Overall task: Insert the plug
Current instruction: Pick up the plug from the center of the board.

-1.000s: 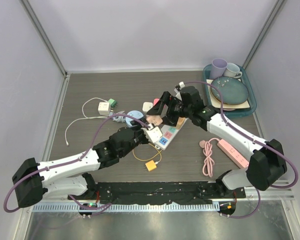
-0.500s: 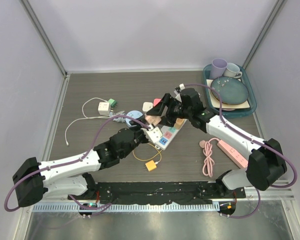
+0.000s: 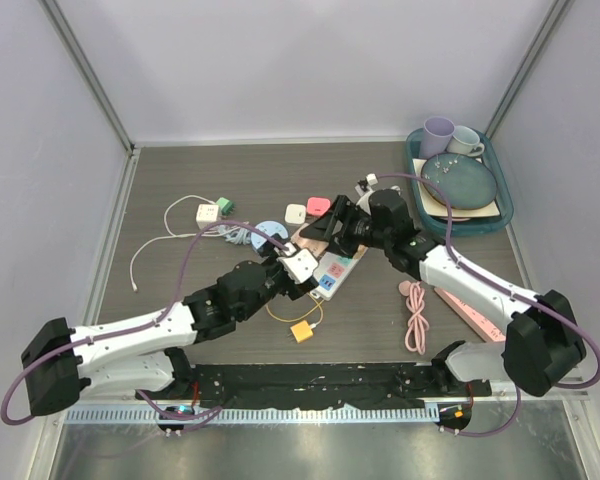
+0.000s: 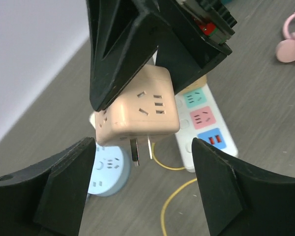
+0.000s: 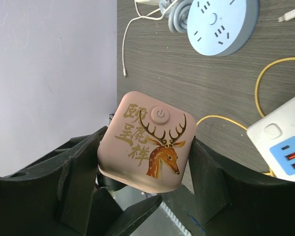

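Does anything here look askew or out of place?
Yes: the pink cube-shaped plug adapter, clamped in the right gripper, hangs tilted in mid-air, its prongs bare and not in the white power strip with coloured sockets.

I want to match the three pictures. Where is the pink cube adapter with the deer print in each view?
Top external: the pink cube adapter, at the centre, held in the right hand.
Left wrist: pink cube adapter at centre, prongs down.
Right wrist: pink cube adapter at centre, deer showing.
Shared landmark: the white power strip.
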Robot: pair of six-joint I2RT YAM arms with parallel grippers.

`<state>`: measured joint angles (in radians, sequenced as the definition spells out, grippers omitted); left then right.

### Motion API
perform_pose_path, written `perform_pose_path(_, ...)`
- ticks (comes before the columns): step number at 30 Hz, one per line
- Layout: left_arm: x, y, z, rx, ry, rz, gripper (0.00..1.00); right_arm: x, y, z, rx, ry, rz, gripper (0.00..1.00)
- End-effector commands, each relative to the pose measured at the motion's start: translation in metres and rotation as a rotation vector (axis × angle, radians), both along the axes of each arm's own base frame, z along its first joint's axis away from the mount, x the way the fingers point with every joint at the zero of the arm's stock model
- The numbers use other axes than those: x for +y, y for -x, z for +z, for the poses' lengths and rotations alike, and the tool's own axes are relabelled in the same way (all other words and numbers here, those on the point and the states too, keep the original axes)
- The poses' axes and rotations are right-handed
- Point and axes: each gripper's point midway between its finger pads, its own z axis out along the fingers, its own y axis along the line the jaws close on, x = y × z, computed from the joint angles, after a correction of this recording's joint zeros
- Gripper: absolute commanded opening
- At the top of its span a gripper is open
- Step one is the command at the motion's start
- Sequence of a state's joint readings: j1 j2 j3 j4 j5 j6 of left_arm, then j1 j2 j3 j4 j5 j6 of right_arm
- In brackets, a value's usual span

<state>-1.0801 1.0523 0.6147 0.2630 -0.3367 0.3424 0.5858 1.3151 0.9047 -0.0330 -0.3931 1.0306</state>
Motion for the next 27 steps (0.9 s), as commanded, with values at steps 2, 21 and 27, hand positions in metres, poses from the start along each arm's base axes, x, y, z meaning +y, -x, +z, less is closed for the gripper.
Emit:
perform_pose_path(2,-0.006,0.019,0.010,0.186,0.219,-0.001,0.90,-0.010,-0.003,0.020,-0.222,0.015,-0.002,0.04)
perform_pose_path(21,-0.021,0.002,0.032,0.580,0.678,0.031,1.00,-0.013,0.019,0.028,-0.403,-0.029,0.073,0.02)
perform_pose_path(27,-0.030,-0.006,0.041,0.598,0.753,0.012,0.98,-0.009,0.027,0.027,-0.396,-0.066,0.095,0.02)
